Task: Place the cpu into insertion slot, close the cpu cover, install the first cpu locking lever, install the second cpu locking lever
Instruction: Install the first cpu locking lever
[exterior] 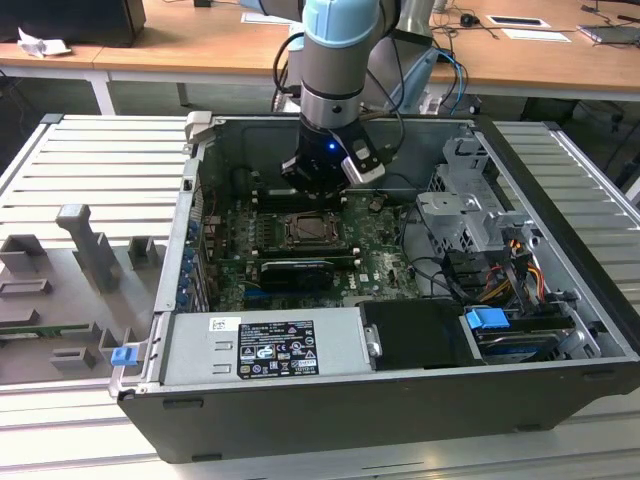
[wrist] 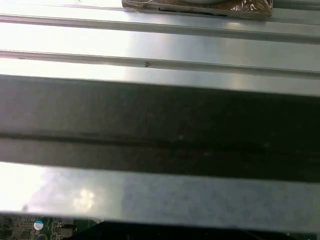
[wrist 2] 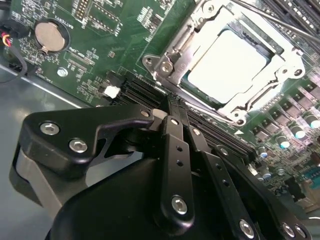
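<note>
The cpu (wrist 2: pixel 227 62) lies flat in the insertion slot (exterior: pixel 315 232), its pale metal face lit bright. The silver cpu cover (wrist 2: pixel 172 50) is folded down around it, framing the chip. A thin metal lever rod (wrist 2: pixel 270 17) runs along the socket's far side; I cannot tell whether it is latched. My gripper (wrist 2: pixel 172 106) hangs just above the board beside the socket, over the black memory slots (wrist 2: pixel 145 92), its two black fingers (wrist 2: pixel 177 145) pressed together with nothing between them. In the exterior view the gripper (exterior: pixel 316 188) sits low inside the case, at the socket's rear edge.
A coin battery (wrist 2: pixel 50 35) sits on the green board. A long black card (exterior: pixel 295 270) lies in front of the socket, the power supply (exterior: pixel 265 345) nearer still, and the drive cage (exterior: pixel 465 215) with cables at the exterior view's right. The grey case wall (wrist: pixel 160 125) is close.
</note>
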`<action>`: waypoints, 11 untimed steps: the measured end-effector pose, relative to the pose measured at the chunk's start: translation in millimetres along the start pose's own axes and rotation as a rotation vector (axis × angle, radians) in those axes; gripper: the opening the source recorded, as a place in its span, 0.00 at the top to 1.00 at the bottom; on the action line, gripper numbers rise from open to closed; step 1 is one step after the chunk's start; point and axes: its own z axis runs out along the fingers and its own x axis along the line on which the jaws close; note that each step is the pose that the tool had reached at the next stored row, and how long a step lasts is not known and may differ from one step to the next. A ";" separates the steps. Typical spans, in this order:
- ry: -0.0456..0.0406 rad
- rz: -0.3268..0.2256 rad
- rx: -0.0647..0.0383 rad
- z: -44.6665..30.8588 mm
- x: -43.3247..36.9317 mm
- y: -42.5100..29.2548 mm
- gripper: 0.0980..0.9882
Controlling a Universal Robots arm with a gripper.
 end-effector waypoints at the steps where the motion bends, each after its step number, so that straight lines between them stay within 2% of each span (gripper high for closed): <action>1: 0.0000 0.000 0.000 0.8 -0.2 -0.1 0.99; 7: -0.0010 0.000 -0.001 5.1 -0.5 -0.5 0.99; 11: 0.0000 0.000 0.000 2.4 -0.4 -0.3 0.99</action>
